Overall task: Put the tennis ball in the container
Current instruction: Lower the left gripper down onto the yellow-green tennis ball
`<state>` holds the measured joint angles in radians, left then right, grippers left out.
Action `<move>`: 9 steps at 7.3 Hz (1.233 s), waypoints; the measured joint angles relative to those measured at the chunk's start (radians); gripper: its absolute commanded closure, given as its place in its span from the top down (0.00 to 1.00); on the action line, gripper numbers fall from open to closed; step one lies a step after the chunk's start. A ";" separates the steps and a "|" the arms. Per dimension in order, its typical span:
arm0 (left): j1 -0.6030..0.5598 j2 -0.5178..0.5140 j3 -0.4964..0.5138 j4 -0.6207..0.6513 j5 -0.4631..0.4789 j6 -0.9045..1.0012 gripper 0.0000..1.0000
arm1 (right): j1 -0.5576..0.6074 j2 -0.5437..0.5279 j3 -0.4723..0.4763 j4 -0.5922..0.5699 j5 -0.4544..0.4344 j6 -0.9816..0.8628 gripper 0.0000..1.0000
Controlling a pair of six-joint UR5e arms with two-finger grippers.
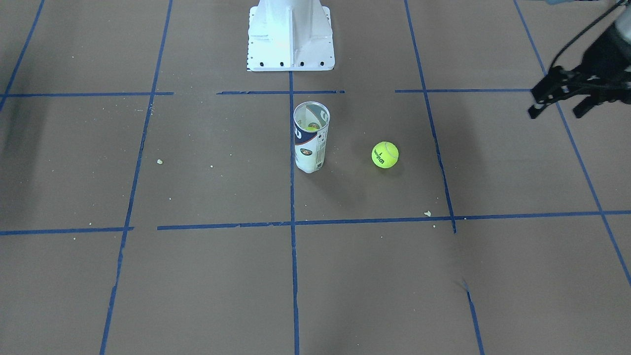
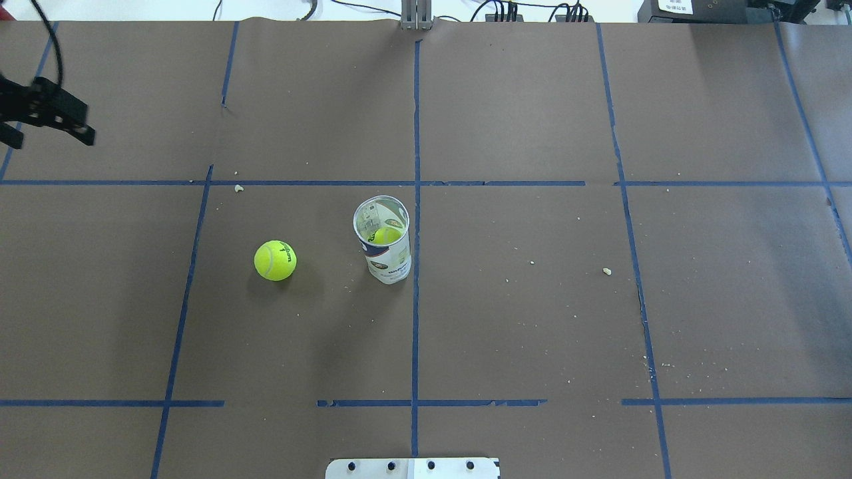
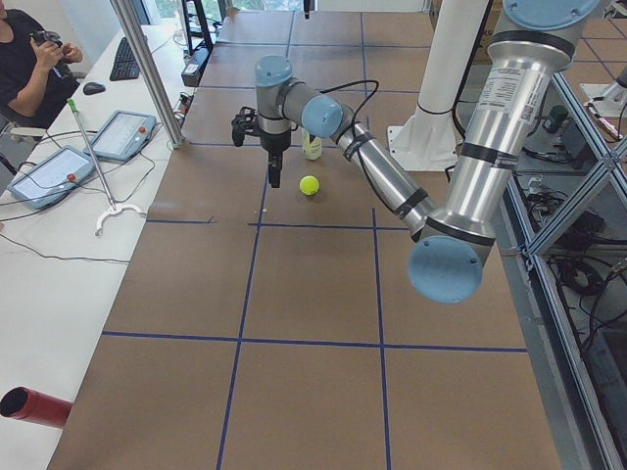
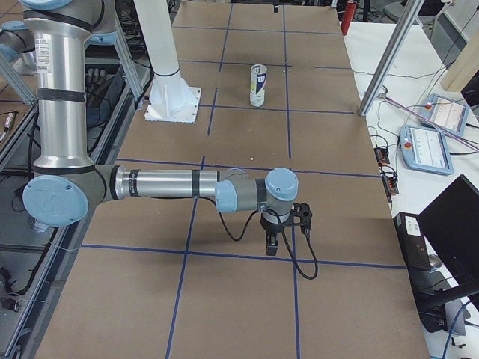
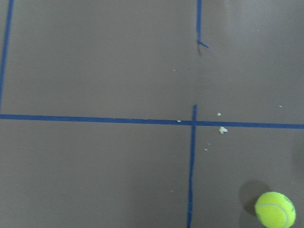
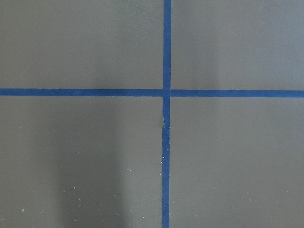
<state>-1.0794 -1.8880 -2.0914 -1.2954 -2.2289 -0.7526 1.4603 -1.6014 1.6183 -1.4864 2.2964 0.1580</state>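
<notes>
The tennis ball [image 1: 385, 155] [image 2: 275, 260] lies on the brown table, a short way to the robot's left of the container [image 1: 310, 138] [image 2: 385, 246]. That clear tube stands upright with its top open, and another yellow-green ball [image 2: 386, 235] sits inside it. My left gripper [image 1: 554, 111] [image 2: 48, 136] hovers far out to the left, well away from the ball, open and empty. The left wrist view catches the ball [image 5: 275, 209] at its lower right corner. My right gripper [image 4: 273, 243] shows only in the exterior right view, far from the tube [image 4: 257, 84]; it is open.
The white pedestal [image 1: 291, 37] [image 2: 413, 468] stands at the robot's side of the table, behind the tube. Blue tape lines grid the brown surface, and small crumbs [image 2: 606, 271] are scattered about. Tablets [image 3: 49, 176] and an operator [image 3: 34, 59] are beside the table's far edge.
</notes>
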 measured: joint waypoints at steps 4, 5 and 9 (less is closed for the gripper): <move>0.229 -0.115 0.183 -0.150 0.064 -0.195 1.00 | 0.000 0.000 0.000 0.000 0.000 0.000 1.00; 0.266 -0.117 0.228 -0.215 0.066 -0.239 1.00 | 0.000 0.000 0.000 0.000 0.000 0.000 1.00; 0.398 -0.112 0.327 -0.357 0.111 -0.377 1.00 | 0.000 0.000 0.000 0.000 0.000 0.000 1.00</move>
<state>-0.6813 -2.0001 -1.7640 -1.6522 -2.1184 -1.1296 1.4603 -1.6015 1.6183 -1.4864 2.2964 0.1580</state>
